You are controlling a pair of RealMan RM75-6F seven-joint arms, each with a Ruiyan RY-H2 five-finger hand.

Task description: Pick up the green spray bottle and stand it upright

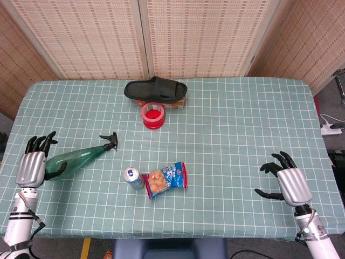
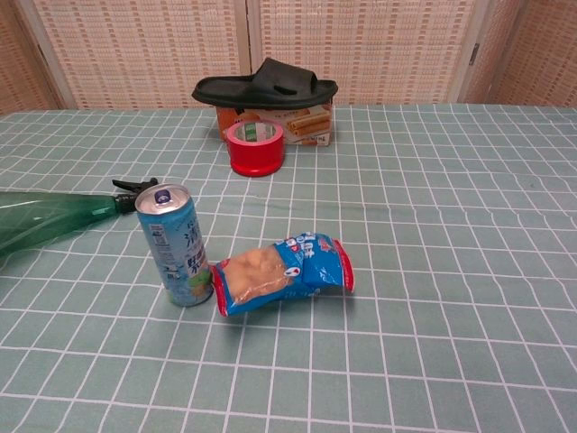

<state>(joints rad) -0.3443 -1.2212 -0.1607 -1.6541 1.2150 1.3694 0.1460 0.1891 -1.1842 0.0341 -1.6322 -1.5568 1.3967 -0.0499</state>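
My left hand [image 1: 33, 164] sits at the fat end of the green spray bottle [image 1: 78, 157], which lies on its side on the checked tablecloth [image 1: 232, 113] with its black trigger nozzle [image 1: 109, 141] pointing toward the middle of the table. From the head view I cannot tell whether my thumb actually touches the bottle's body, while the other fingers [image 1: 40, 143] stand up above it, spread; they do not press the plastic, so I would not call this a hold yet. My right hand [image 1: 285, 181] rests far off on the other side, fingers apart and curled over nothing. The risk I see is the round, slick bottle rolling or skidding away if I close on it off-centre, or slipping through a loose grasp as I tip it up, since the weight will swing toward the nozzle. The drink can [image 2: 176, 245] stands just beside the nozzle, with the snack bag [image 2: 279, 273] next to it, so a swinging nozzle could knock the can over.
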